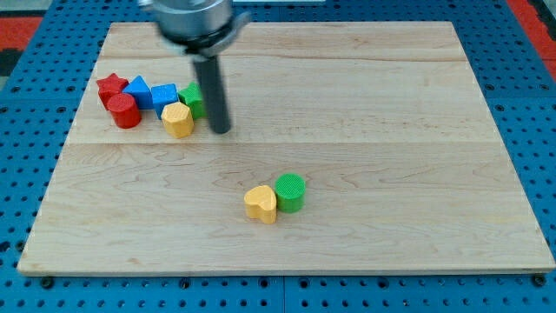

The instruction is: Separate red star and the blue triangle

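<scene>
Red star (110, 84) sits at the far end of a cluster toward the view's left of my tip (221, 130), touching the blue triangle (138, 89) just beside it. I have no jaws here, only a straight dark rod, so there is nothing to clench or release. The rod's end rests on the bench (365, 113), a pale wooden board of joined planks, which lies on a blue perforated surface (35, 104) that shows on all sides; a strip of red shows in the view's top corners.

Between my tip and the two task blocks stand several others. A green block (192, 98) is just beside the rod on the view's left, partly hidden by it, so I cannot make out its shape. A yellow block (178, 119) lies near my tip, a little lower left. A blue cube (163, 95) follows, touching the triangle. A red cylinder (124, 111) sits below the star and triangle, against them.

Well apart, toward the view's bottom and right of my tip, a yellow heart (261, 203) and a green cylinder (290, 192) touch each other.
</scene>
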